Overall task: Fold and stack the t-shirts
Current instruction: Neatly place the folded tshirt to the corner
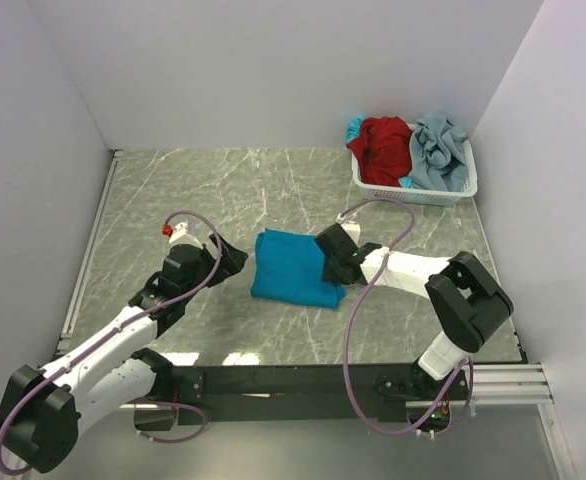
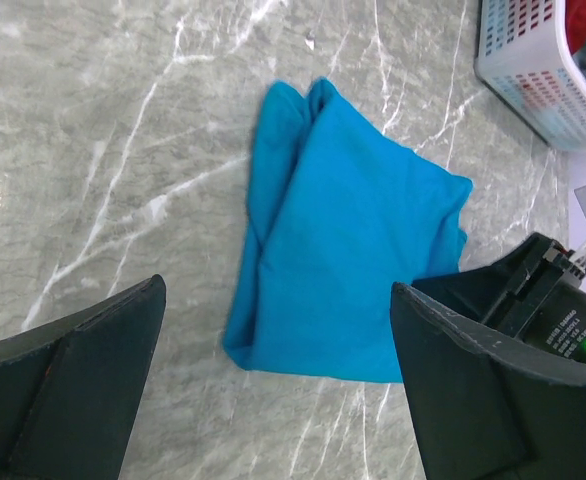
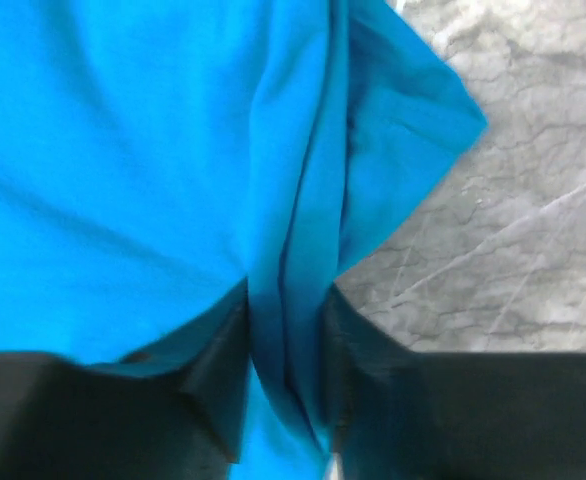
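The teal-blue t-shirt (image 1: 293, 267) lies folded in the middle of the marble table; it also shows in the left wrist view (image 2: 348, 240) and fills the right wrist view (image 3: 123, 150). My right gripper (image 1: 333, 262) is at the shirt's right edge, shut on a bunched fold of it (image 3: 291, 330). My left gripper (image 1: 235, 262) is open and empty, just left of the shirt, with its fingers (image 2: 83, 380) wide apart above bare table. The red t-shirt (image 1: 385, 146) and the pale grey-blue t-shirt (image 1: 441, 152) lie heaped in the basket.
The white lattice basket (image 1: 413, 192) stands at the back right corner; its corner also shows in the left wrist view (image 2: 528, 70). White walls close the table on the left, back and right. A black rail (image 1: 303, 380) runs along the near edge.
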Robot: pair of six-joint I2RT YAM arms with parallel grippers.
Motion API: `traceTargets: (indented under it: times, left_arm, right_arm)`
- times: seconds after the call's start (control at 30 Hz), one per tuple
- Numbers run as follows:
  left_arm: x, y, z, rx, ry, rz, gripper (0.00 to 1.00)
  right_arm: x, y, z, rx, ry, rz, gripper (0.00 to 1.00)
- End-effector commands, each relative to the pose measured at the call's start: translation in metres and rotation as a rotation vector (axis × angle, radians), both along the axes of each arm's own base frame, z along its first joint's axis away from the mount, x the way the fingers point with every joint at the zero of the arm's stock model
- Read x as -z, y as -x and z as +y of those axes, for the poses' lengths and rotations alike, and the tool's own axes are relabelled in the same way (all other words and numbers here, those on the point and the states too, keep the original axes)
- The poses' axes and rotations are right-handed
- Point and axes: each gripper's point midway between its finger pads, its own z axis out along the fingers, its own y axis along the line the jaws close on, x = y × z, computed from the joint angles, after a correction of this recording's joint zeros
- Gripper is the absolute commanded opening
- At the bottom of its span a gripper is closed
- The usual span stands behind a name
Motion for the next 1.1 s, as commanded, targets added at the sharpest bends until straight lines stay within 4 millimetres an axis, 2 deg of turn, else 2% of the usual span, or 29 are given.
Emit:
traceTargets:
  times: [0.0, 0.1, 0.13, 0.2, 0.3, 0.37, 0.47, 0.7, 1.07]
  left_arm:
    - [-0.016, -0.005, 0.005, -0.027, -0.006, -0.060, 0.99]
    - [-0.019, -0.003, 0.009, -0.040, -0.007, -0.081, 1.00]
    - [-0.020, -0.003, 0.011, -0.043, -0.010, -0.089, 0.99]
    - [-0.022, -0.003, 0.013, -0.052, -0.009, -0.100, 1.00]
    - [-0.025, -0.004, 0.015, -0.056, -0.020, -0.114, 1.00]
    - [-0.026, -0.005, 0.016, -0.054, -0.031, -0.119, 0.99]
    - [-0.026, -0.005, 0.015, -0.044, -0.045, -0.127, 1.00]
    - [-0.029, -0.010, 0.010, -0.008, -0.066, -0.160, 0.99]
    - [-0.034, -0.011, 0.017, -0.038, -0.085, -0.173, 0.99]
  right_arm:
    - [0.009, 0.007, -0.040, 0.036, 0.167, 0.046, 0.24]
    - [0.000, -0.001, -0.061, -0.004, 0.232, 0.028, 0.15]
    - [-0.001, -0.004, -0.069, 0.024, 0.201, 0.048, 0.13]
    - [-0.007, -0.011, -0.066, -0.044, 0.118, 0.044, 0.10]
    - [-0.020, -0.020, -0.081, -0.064, 0.116, 0.060, 0.09]
    - [-0.027, -0.029, -0.105, -0.052, 0.238, 0.043, 0.09]
    - [-0.036, -0.042, -0.131, -0.009, 0.288, 0.050, 0.08]
    - [-0.048, -0.067, -0.175, -0.062, 0.426, -0.007, 0.06]
    - [-0.058, -0.081, -0.277, 0.158, 0.540, 0.006, 0.06]
